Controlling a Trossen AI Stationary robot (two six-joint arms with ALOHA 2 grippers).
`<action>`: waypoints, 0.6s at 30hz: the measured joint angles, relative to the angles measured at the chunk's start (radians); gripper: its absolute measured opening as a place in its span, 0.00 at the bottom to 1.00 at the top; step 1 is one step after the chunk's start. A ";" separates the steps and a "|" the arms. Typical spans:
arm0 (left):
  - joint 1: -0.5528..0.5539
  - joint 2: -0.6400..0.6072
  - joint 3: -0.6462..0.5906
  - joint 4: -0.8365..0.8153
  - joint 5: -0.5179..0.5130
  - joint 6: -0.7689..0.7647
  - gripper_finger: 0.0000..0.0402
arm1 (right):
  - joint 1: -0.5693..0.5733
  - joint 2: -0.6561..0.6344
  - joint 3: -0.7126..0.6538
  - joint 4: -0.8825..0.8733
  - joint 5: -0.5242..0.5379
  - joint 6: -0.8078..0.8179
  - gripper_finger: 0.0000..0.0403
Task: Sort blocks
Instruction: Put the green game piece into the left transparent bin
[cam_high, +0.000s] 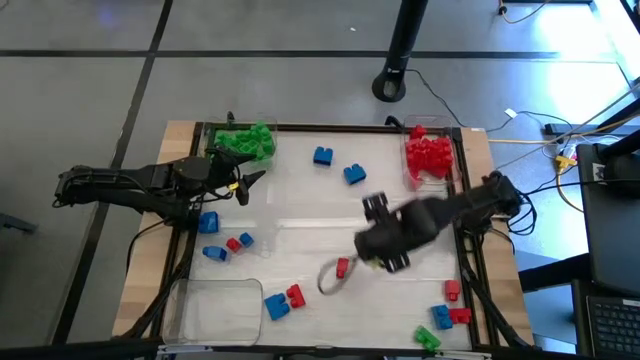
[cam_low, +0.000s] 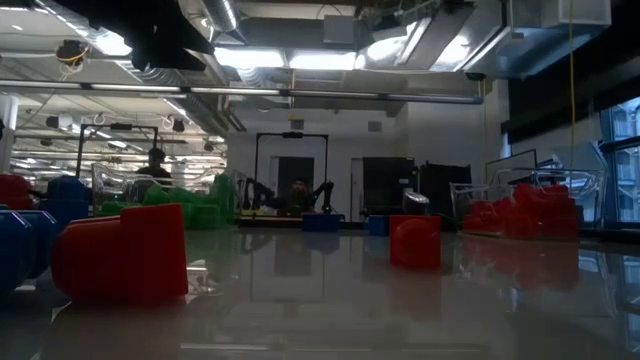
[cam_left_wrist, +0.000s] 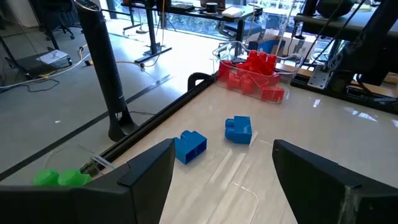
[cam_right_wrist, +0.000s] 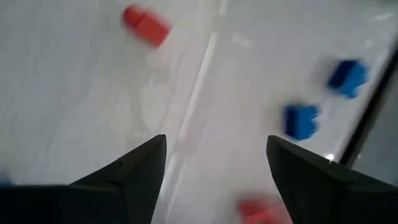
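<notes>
Red, green and blue blocks lie scattered on the white table. Green blocks (cam_high: 245, 140) are heaped in a clear tray at the far left, red blocks (cam_high: 430, 155) in a tray at the far right. Two blue blocks (cam_high: 322, 156) (cam_left_wrist: 189, 146) lie between them. My left gripper (cam_high: 248, 185) (cam_left_wrist: 224, 146) hovers open near the green heap, pointing across the table. My right gripper (cam_high: 372, 235) (cam_right_wrist: 214, 140) hangs open over the table's middle, pointing down at bare table, with nothing between its fingers. A red block (cam_high: 343, 267) lies just nearer than it.
A clear tray (cam_high: 215, 305) stands at the near left, with a blue and a red block (cam_high: 285, 300) beside it. More blocks lie at the left (cam_high: 225, 245) and the near right (cam_high: 450, 315). In the low view a red block (cam_low: 125, 255) looms close.
</notes>
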 joint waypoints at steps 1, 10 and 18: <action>0.000 0.000 0.000 0.000 0.000 0.000 0.65 | 0.030 0.000 -0.034 -0.001 0.000 0.038 0.68; 0.000 0.000 0.000 0.000 0.000 -0.002 0.65 | 0.295 -0.010 -0.307 0.099 -0.209 0.374 0.68; 0.000 0.000 0.000 0.022 0.000 -0.005 0.65 | 0.442 -0.009 -0.380 0.305 -0.324 0.654 0.68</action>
